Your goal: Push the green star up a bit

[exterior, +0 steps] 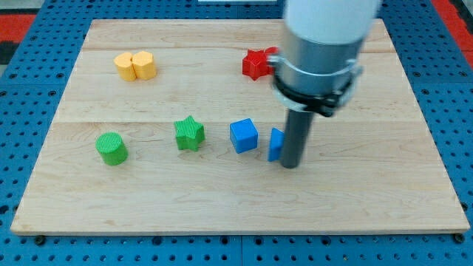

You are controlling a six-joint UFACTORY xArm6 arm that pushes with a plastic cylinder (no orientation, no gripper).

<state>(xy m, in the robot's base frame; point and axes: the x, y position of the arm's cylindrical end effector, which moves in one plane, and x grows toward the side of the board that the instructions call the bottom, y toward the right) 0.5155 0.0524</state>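
Note:
The green star (189, 134) lies on the wooden board (222, 199), left of centre. My tip (293, 165) rests on the board well to the star's right, touching or just beside a blue block (276, 144) that the rod partly hides. A blue cube (243, 136) lies between the star and my tip.
A green cylinder (111, 148) sits left of the star. A yellow block (135, 66) lies at the upper left. A red star (256, 63) lies at the top centre, partly behind the arm's body (321, 44). The board's edges border a blue pegboard.

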